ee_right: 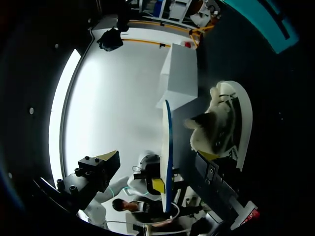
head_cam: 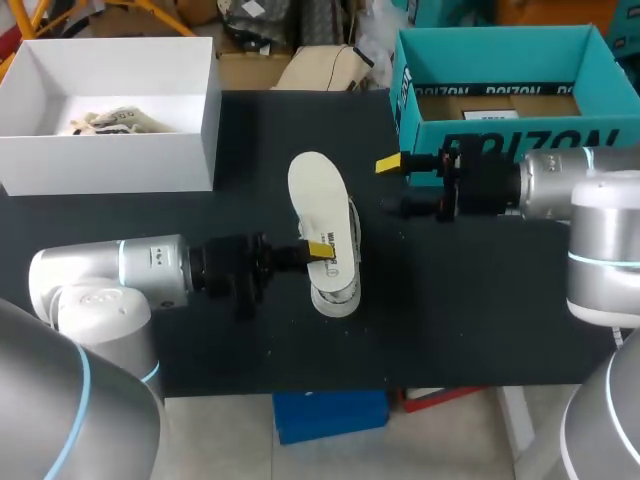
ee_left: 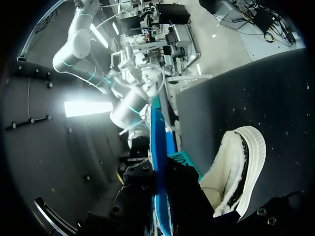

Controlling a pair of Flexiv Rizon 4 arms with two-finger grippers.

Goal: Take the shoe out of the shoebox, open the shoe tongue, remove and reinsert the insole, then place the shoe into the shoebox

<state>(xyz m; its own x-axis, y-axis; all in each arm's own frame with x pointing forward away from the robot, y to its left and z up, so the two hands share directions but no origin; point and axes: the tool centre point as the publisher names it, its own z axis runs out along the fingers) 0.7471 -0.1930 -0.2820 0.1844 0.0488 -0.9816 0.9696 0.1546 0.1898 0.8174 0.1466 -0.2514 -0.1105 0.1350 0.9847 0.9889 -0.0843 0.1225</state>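
Matte tabletop (head_cam: 480, 300), thin insole (head_cam: 318, 190), maybe foam

White insole (head_cam: 317, 190) with blue underside; white shoe (head_cam: 336, 292) with black trim; teal shoebox (head_cam: 500, 135) with black lettering; black bench (head_cam: 480, 300); white box (head_cam: 110, 160)

Much of the shoe (head_cam: 337, 292), out of sight beneath the insole (head_cam: 318, 190)

Head camera: high behind, looking down on table (head_cam: 480, 300). Wrist cameras: close, facing each other, sharing shoe (ee_left: 236, 172), insole (ee_left: 156, 142) ahead.
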